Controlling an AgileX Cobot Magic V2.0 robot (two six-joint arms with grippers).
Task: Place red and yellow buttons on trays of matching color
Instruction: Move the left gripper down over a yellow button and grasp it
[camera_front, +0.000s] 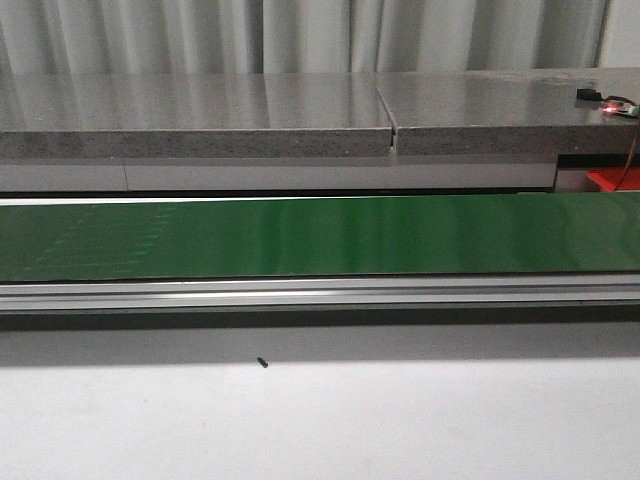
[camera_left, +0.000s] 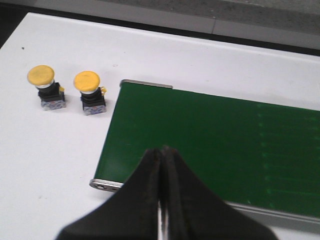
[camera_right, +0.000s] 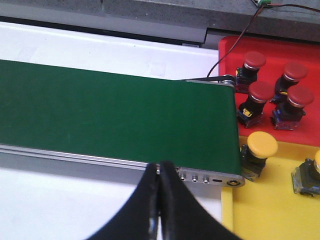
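Both jaws clenched, empty; best opened wide over nearer yellow button (camera_left: 89, 81), at belt's (camera_left: 210, 145) 9 o'clock.

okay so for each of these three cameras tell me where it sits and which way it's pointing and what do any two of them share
Front view: faces forward across the green conveyor belt toward a grey counter; no robot parts show.
Left wrist view: on the left arm, over the belt's end beside two yellow buttons; shut left pincer shows.
Right wrist view: on the right arm, over the belt's other end by the red tray and yellow tray; shut right pincer shows.
Shared: all see the belt.
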